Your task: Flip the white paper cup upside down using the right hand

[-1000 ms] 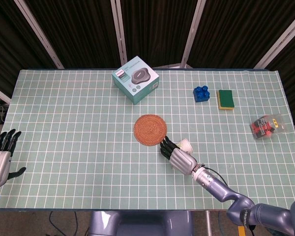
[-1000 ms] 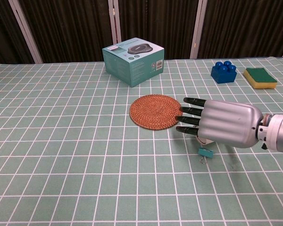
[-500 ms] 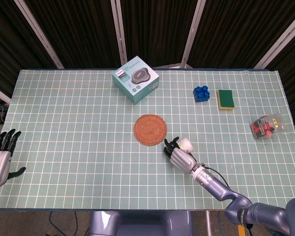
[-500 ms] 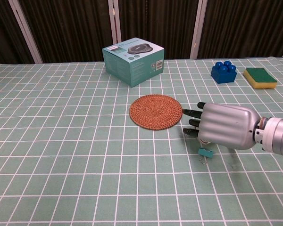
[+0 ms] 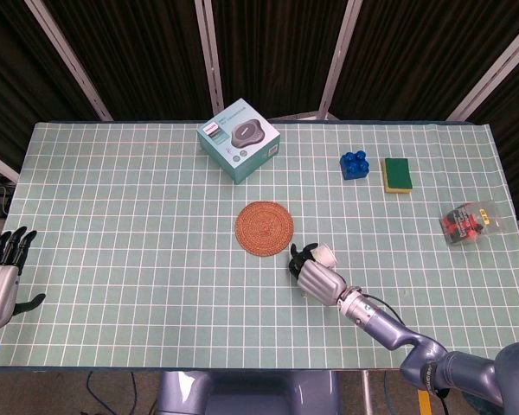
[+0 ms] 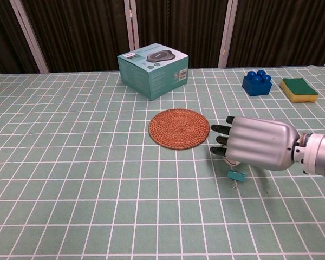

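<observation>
Green checked cloth (image 5: 138, 225) is seen from the head view, where the cup (image 5: 326, 255) lies beside the right hand (image 5: 316, 277), fingers partly curled; the left hand (image 5: 0, 281) is spread. From the chest, the right hand (image 6: 254, 143) hides the cup, and a clip (image 6: 237, 175) is shown beneath.

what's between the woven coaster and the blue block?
Nothing: only bare checked tablecloth between the woven coaster and the blue block, in both views. The right hand sits nearer the robot, off that line.
</observation>
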Available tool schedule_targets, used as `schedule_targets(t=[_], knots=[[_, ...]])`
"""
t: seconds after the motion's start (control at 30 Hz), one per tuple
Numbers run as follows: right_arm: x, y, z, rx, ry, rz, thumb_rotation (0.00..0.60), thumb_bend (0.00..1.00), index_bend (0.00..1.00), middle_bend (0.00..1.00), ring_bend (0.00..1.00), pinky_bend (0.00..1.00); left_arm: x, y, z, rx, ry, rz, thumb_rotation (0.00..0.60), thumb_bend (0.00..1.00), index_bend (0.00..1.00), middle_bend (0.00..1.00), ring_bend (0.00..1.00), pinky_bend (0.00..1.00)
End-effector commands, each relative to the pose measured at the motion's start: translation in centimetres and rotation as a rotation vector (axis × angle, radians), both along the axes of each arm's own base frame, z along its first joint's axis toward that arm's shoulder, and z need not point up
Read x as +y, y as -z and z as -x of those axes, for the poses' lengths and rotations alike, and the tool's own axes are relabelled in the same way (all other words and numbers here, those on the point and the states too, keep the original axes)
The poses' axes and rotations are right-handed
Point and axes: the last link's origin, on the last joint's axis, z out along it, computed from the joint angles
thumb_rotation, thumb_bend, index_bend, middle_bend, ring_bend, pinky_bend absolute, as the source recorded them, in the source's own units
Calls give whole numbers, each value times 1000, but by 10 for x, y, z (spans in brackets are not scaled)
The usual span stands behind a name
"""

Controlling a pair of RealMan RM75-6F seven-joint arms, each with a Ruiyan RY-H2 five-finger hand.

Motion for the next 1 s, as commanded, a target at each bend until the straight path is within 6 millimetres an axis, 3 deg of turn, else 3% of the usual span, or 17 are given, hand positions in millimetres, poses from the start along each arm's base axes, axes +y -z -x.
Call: schedule_targets(t=[0.03, 0.33, 0.57, 0.67, 1.0], knots=[[-2, -5, -3, -55, 22, -5, 600, 251, 205, 320, 134, 391, 0, 0, 0, -1, 0, 1, 600, 0, 0, 0, 0, 0], [-4, -35, -25, -439, 230, -91, 600, 251, 212, 341, 153, 420, -1, 0, -1, -9, 4, 5, 600, 0, 0, 0, 0, 0], [-3, -60, -33, -827, 525, -213, 600, 252, 221, 341, 152, 429, -3, 0, -4, -16, 11, 12, 600, 0, 0, 0, 0, 0], [1, -62, -29, -928, 680, -289, 600, 252, 225, 341, 150, 428, -4, 1, -5, -18, 14, 17, 600, 0, 0, 0, 0, 0], [9, -48, -20, -1094, 897, -411, 600, 251, 225, 342, 141, 397, -5, 1, -6, -23, 17, 24, 600, 0, 0, 0, 0, 0]])
